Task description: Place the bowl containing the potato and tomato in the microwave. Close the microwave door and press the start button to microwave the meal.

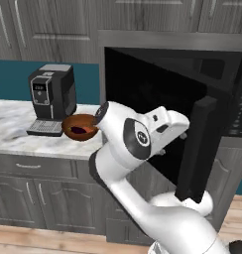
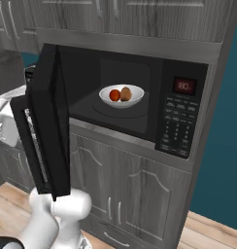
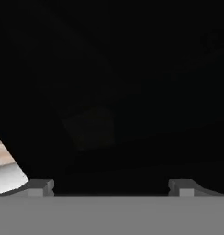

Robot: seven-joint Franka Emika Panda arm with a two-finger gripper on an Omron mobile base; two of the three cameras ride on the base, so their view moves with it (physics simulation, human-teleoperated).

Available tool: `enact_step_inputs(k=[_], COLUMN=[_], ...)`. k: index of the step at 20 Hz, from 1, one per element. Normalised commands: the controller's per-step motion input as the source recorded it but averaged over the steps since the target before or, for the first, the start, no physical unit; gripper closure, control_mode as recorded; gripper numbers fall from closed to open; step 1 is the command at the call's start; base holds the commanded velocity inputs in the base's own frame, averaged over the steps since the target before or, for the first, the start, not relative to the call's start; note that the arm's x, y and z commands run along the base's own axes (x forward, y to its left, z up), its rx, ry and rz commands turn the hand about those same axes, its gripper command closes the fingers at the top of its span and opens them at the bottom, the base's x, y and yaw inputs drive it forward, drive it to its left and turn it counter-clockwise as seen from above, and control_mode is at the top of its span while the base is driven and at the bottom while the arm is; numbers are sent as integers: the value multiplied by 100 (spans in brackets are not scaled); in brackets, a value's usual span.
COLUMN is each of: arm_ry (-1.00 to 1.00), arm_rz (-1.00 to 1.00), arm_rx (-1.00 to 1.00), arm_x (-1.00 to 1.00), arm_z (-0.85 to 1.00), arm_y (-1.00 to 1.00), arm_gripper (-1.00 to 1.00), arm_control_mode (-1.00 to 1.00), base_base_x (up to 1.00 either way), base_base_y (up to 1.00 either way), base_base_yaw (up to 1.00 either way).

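Note:
The black microwave [image 2: 184, 57] stands with its door [image 2: 47, 121] swung about halfway out on its left hinge. Inside the dark cavity sits the white bowl [image 2: 134, 101], holding the red tomato [image 2: 114, 95] and the brown potato [image 2: 126, 93] side by side. In the left base view my white hand [image 1: 173, 125] is close against the outer face of the door [image 1: 200, 149]. In the hand view my gripper [image 3: 111, 187] is open, its two tips wide apart with nothing between them, right up against a dark flat surface.
The control panel [image 2: 177, 120] with a red display is on the microwave's right. A brown bowl [image 1: 79, 126] and a black-and-silver coffee machine [image 1: 51, 96] stand on the marble counter [image 1: 19, 136] to the left. Grey cabinets run below and above.

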Motion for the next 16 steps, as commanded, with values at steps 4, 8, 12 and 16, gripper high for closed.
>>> enact_step_inputs(k=[4,8,12,16], arm_ry=[-2,0,-6,-8], arm_rz=[7,6,8,5], arm_rx=[9,5,4,1], arm_x=[26,52,61,74], arm_z=[-5,-9,-28,-24], arm_y=[-98,-84,-70,-50], arm_gripper=[-100,-100,-100,-100], arm_control_mode=[-100,-100,-100,-100], base_base_x=[0,0,0,0], base_base_y=[0,0,0,0], base_base_yaw=[0,0,0,0])
